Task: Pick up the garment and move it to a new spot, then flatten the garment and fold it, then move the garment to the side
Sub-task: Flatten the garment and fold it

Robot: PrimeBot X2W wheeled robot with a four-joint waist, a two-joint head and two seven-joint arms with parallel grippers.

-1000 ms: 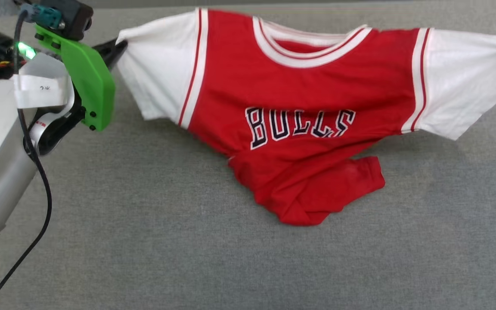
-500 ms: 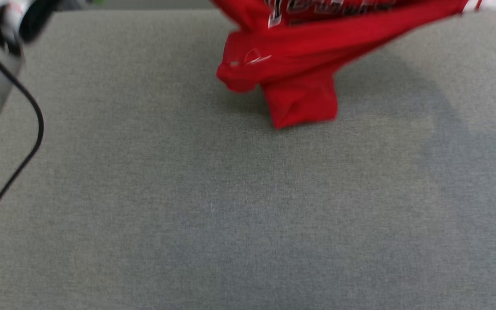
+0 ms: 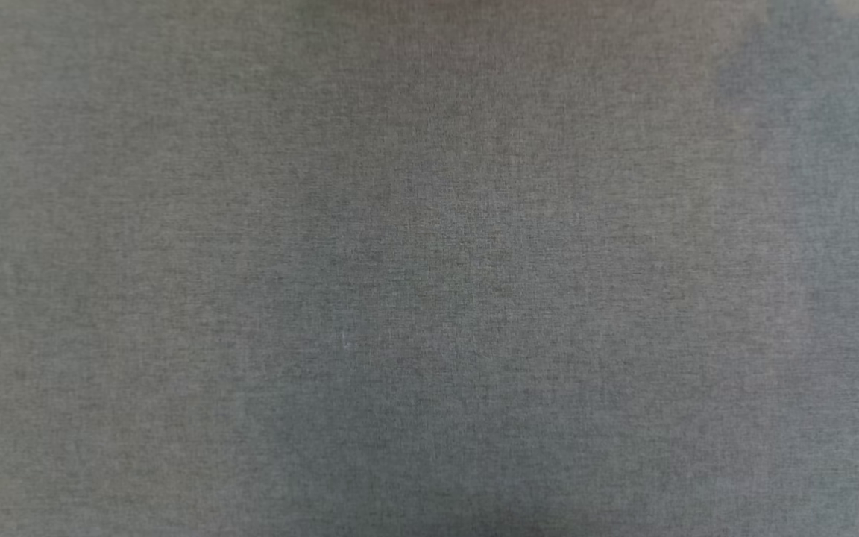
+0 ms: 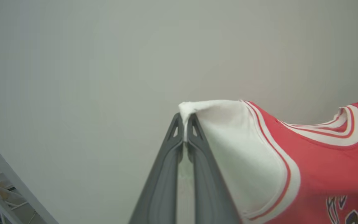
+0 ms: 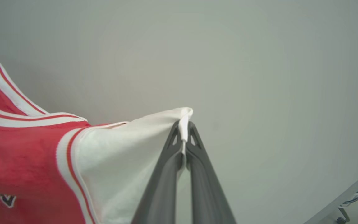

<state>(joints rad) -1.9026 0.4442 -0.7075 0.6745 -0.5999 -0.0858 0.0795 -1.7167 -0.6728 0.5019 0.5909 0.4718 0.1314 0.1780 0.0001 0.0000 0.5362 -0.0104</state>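
Our left end effector (image 4: 185, 124) and right end effector (image 5: 183, 130) each pinch a white sleeve of the red jersey T-shirt (image 4: 322, 161); we should lower it taut and level.

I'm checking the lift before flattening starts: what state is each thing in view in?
garment: lifted, hanging, pinched at both white sleeves.
left gripper: shut on the garment, at a white sleeve's edge.
right gripper: shut on the garment, at the other sleeve's edge.
grey fabric surface: flat, smooth.
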